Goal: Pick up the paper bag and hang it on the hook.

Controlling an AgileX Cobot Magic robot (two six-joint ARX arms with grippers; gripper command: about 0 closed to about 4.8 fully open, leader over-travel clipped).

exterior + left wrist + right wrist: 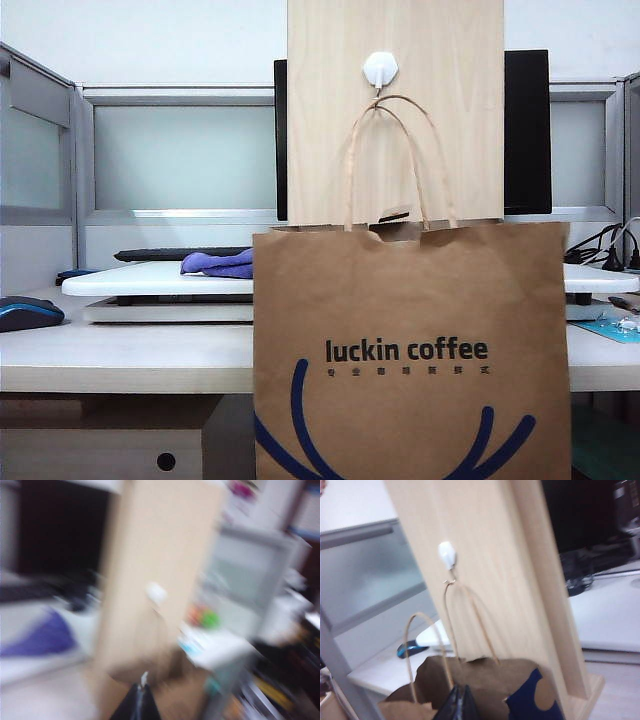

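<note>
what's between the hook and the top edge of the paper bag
In the exterior view, only the bag's twisted paper handles span from the hook down to the paper bag, with bare wooden board behind them. Neither pincer shows there.

The left wrist view is smeared throughout: the wooden board (155,575), the hook (156,593) and a purple cloth (42,637) show only as soft shapes. The left claw (137,705) is a dark tip cut by the picture's edge, as is the right claw (457,705). The paper bag (410,350) runs off the near edge of the exterior view, hiding the worktop (120,355) behind it.
</note>
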